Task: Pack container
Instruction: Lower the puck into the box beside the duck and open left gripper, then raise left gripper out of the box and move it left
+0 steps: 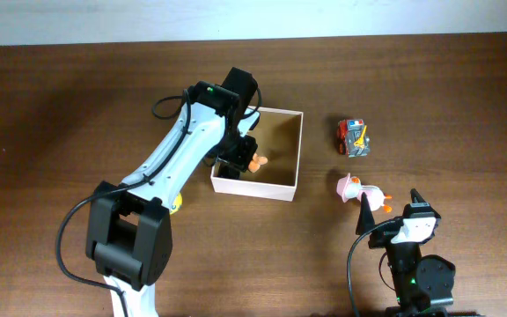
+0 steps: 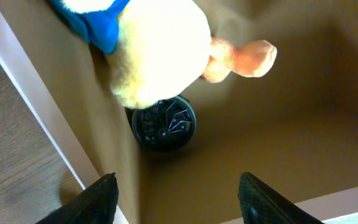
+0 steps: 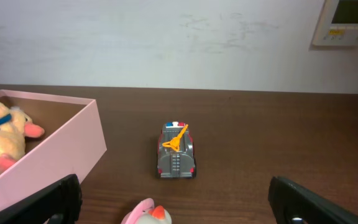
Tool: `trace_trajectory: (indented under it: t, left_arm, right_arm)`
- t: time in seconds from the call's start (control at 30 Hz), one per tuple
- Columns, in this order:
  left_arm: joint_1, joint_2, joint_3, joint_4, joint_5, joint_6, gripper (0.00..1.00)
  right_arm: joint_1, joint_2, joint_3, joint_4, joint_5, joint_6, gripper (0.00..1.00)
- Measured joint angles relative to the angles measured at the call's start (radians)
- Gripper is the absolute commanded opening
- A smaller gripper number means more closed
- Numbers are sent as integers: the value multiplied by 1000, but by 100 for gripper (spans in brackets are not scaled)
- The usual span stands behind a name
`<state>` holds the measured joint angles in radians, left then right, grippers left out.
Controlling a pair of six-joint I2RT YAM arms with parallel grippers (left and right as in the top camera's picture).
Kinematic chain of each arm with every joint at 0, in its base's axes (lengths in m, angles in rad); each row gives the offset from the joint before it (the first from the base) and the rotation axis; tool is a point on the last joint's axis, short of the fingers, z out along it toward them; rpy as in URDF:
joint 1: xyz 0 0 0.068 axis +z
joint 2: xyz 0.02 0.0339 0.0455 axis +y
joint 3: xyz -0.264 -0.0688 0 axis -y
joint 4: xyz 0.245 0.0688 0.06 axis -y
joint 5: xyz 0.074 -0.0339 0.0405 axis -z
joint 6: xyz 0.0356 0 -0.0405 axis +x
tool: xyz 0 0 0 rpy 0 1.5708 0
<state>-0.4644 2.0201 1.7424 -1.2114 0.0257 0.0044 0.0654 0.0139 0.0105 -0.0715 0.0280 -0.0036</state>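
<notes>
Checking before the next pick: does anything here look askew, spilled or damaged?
Nothing looks spilled or damaged. The container sits slightly askew, with the yellow plush duck slumped against its wall by a dark round object. The toy car and pink plush are outside it.

The left arm (image 1: 187, 141) and duck (image 1: 257, 163) fill the box's (image 1: 296, 158) left half; its right half lies open from above. The truck (image 1: 353, 136) and pink toy (image 1: 352, 187) stand between box and right gripper (image 1: 391, 208), a gap between them
</notes>
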Motion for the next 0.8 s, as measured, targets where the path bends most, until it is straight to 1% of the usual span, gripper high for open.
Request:
trace_trajectory:
  t: [0.17,0.37,0.47,0.5,0.6,0.7,0.8]
  left_arm:
    - [9,2,78,5,0,-15,64]
    - [72,3,256,3,-17,-90,64]
    - [129,3,309,-28,-77,-178,65]
    - [151,3,315,-46,-101,-211,69]
    - [235,3,317,-88,-160,-305,69]
    - [327,3,317,-90,-196,-365,69]
    - [392,3,317,-92,-217,-390,68]
  right_arm:
    - [0,0,0,0,0,0,99]
    - [0,0,0,0,0,0,99]
    - [0,0,0,0,0,0,99]
    - [0,0,0,0,0,0,99]
    - [0,0,0,0,0,0,99]
    - [0,0,0,0,0,0,99]
    - [0,0,0,0,0,0,99]
